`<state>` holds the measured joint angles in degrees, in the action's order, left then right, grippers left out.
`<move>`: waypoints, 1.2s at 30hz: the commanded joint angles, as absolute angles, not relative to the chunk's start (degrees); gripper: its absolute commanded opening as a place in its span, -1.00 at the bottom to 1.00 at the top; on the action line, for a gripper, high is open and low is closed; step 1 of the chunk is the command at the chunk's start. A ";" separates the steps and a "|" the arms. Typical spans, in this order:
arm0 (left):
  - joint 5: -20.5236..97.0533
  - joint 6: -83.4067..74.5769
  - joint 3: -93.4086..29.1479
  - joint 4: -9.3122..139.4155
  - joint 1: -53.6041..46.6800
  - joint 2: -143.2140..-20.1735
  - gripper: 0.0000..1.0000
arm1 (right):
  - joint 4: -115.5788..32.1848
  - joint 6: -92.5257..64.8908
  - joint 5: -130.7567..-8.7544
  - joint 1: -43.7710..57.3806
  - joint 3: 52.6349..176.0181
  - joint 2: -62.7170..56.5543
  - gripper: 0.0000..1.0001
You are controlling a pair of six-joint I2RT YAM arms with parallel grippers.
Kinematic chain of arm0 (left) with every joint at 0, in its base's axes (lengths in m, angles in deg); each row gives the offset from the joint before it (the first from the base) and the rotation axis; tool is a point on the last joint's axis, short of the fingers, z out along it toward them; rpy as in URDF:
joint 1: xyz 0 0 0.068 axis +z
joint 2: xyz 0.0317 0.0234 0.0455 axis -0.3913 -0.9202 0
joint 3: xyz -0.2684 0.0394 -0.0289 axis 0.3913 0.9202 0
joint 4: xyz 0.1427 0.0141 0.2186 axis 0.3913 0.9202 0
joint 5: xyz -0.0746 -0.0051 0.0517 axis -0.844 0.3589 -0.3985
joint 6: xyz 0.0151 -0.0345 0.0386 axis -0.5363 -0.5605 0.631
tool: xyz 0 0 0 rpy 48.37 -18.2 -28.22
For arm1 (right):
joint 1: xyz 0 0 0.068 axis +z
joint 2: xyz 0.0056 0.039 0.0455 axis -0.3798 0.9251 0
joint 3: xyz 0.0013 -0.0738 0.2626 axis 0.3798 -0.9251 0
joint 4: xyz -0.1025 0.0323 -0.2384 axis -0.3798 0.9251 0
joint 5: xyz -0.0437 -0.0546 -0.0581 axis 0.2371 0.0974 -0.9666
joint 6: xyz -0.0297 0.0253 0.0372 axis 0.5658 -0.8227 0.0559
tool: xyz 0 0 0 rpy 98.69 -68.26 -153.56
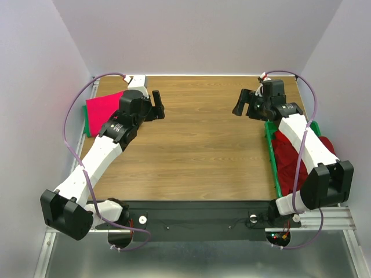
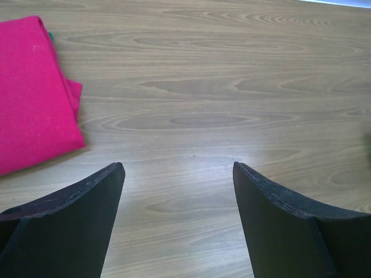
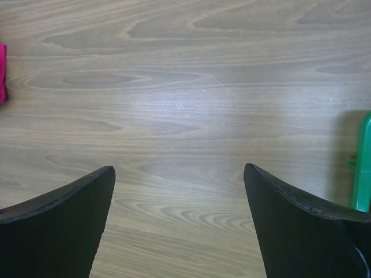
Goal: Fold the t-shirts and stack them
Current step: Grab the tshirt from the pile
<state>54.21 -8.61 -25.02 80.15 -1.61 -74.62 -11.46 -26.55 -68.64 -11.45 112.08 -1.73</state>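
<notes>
Pink t-shirt (image 1: 104, 108) folded, left hand (image 2: 178, 167) and right hand (image 3: 178, 168) spread empty above table (image 1: 197, 145)

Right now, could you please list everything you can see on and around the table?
pink shirt: one, bright pink, folded, far left corner of the table.
red shirts: a heap, number unclear, dark red, in the tray under the right arm.
tray: one, green, right edge of the table.
table: one, brown wood grain.
cables: two, purple, one looping off each arm.
arms: two, white and black, bases at the near edge.
left end effector: open, empty, over bare wood beside the pink shirt.
right end effector: open, empty, over bare wood.
</notes>
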 commanded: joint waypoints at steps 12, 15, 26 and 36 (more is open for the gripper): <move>53.82 -7.25 -26.85 76.38 -1.48 -72.73 0.75 | -10.58 -28.98 -86.98 -11.69 109.97 -10.51 1.00; 51.72 -6.72 -26.93 75.86 -1.48 -72.91 0.75 | -3.39 -32.66 -96.45 -15.27 110.85 -10.60 1.00; 47.58 -6.02 -25.26 75.33 -1.48 -73.17 0.75 | 7.63 -38.56 -99.72 -40.76 107.78 -16.75 1.00; 47.93 -4.52 -24.30 73.66 -1.48 -73.17 0.76 | 8.68 -38.99 -93.92 -53.96 103.47 -15.70 1.00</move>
<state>48.33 -5.83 -24.65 77.42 -1.61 -74.65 7.55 -37.53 -95.92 -52.80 105.08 -15.85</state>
